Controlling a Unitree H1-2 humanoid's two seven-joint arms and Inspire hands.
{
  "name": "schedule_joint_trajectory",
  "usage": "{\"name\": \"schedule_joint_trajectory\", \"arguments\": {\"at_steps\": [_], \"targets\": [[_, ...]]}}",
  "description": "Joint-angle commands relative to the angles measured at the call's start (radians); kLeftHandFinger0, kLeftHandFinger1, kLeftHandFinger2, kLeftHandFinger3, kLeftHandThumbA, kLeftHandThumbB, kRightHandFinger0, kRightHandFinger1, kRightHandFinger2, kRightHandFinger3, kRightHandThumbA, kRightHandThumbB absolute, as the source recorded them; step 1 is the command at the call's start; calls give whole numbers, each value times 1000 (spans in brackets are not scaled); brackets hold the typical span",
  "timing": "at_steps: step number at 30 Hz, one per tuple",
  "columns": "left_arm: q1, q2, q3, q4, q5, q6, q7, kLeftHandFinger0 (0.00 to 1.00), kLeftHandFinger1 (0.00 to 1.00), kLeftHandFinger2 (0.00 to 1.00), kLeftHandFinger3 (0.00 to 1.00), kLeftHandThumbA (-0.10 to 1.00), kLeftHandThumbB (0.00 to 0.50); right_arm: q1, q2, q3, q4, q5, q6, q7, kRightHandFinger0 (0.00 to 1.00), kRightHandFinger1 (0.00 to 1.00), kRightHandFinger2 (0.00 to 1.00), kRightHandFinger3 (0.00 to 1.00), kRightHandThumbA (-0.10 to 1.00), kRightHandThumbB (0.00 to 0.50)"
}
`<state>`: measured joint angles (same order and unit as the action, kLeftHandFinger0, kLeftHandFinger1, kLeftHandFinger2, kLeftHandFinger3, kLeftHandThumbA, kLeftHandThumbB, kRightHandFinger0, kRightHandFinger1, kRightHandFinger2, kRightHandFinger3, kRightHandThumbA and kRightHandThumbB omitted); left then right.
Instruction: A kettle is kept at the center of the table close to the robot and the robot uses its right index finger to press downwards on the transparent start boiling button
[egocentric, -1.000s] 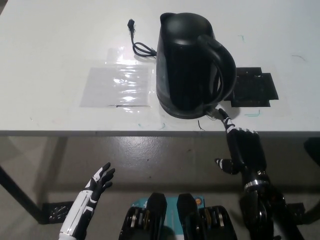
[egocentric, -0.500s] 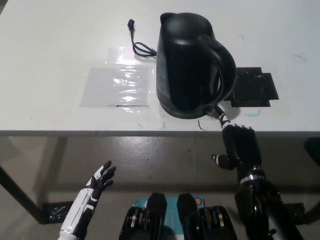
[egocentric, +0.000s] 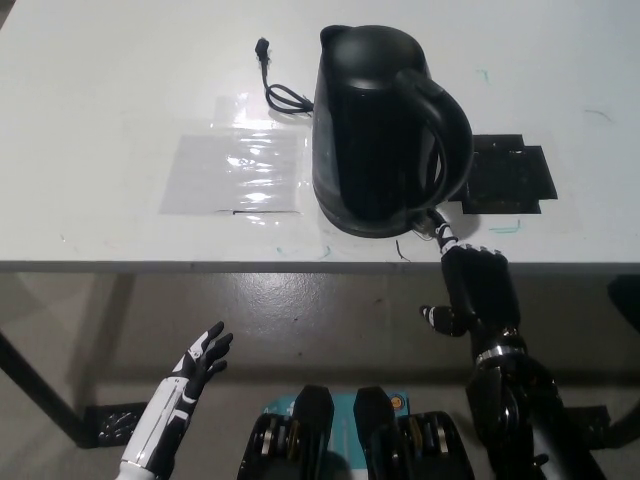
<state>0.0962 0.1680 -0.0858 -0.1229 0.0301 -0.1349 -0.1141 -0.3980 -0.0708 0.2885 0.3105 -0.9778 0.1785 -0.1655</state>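
Pointing one finger of my right hand (egocentric: 475, 290), others curled, at the button (egocentric: 428, 226) at the kettle's (egocentric: 385, 130) five o'clock foot mid-table, I think the hard, heavy kettle stays put; left hand (egocentric: 200, 362) rests spread low.

White flat-topped table (egocentric: 120, 90), front edge toward robot. Black plastic electric kettle (egocentric: 385, 130) stands upright on it, near the front edge. Left of the kettle: clear glossy plastic sheet (egocentric: 237, 172), lying flat. Just behind the kettle's left side: black power cord with plug (egocentric: 275, 85), loosely coiled. Right of the kettle: flat black rectangular mat (egocentric: 508, 178), partly behind the handle.
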Motion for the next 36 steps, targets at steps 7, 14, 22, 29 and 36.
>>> {"name": "schedule_joint_trajectory", "arguments": {"at_steps": [7, 14, 22, 29, 36], "targets": [[-11, 12, 7, -27, -5, -23, -14, 1000, 1000, 1000, 1000, 1000, 320, -71, 6, 16, 63, 26, 4, -55, 0, 0, 84, 1000, 1000, 269], [-7, 13, 6, -38, 0, -11, -16, 1000, 1000, 1000, 1000, 1000, 319, -90, 9, 23, 129, 38, 7, -72, 0, 0, 57, 1000, 1000, 267], [-16, 12, 9, -28, -10, -17, -17, 1000, 1000, 1000, 1000, 1000, 328, -119, 6, 28, 220, 66, -2, -102, 0, 0, 0, 1000, 1000, 251], [-16, 13, 8, -31, -8, -16, -17, 1000, 1000, 1000, 1000, 1000, 321, -128, 2, 45, 257, 71, -1, -116, 0, 0, 37, 1000, 1000, 263], [-20, 11, 5, -35, 1, -10, -15, 1000, 1000, 1000, 1000, 1000, 318, -125, 4, 80, 277, 67, -7, -146, 0, 0, 22, 1000, 1000, 271]]}}
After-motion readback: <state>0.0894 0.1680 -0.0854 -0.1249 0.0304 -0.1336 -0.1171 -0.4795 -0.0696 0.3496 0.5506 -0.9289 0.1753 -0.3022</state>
